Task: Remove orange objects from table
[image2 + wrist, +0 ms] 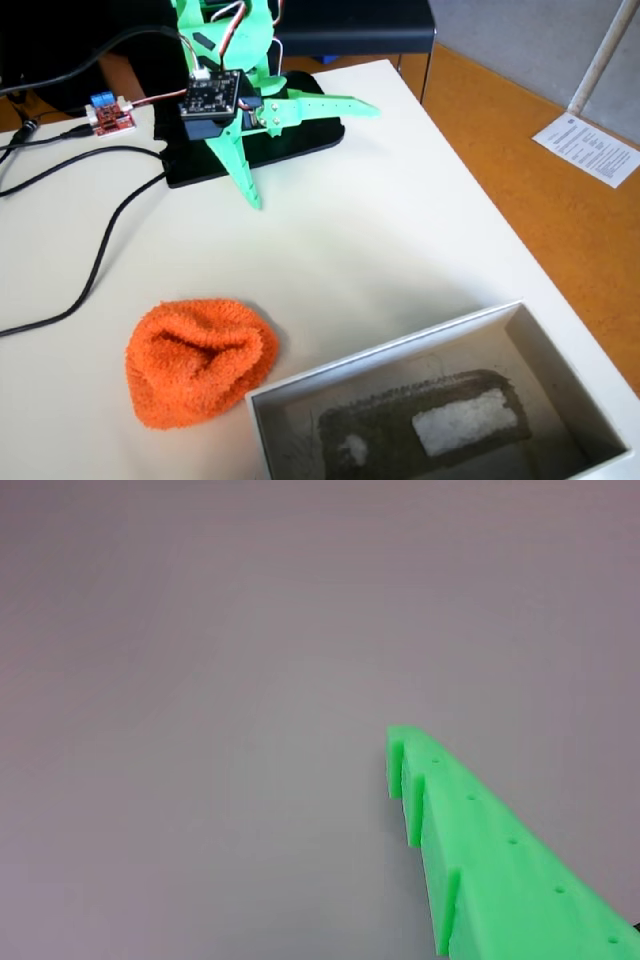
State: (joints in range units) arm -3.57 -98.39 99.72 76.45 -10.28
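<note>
You're getting only one green finger (500, 860) in the wrist view, running off the bottom-right corner; the other isn't showing. In the fixed view the arm (225, 30) is getting cut off by the top edge, the white box (380, 358) is running off the bottom, and the dark thing inside it (400, 415) is staying too murky to name.

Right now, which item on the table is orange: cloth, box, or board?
The crumpled fuzzy cloth, lying left of the white box in the fixed view. The small board is red; the gripper is open, away from it.
</note>
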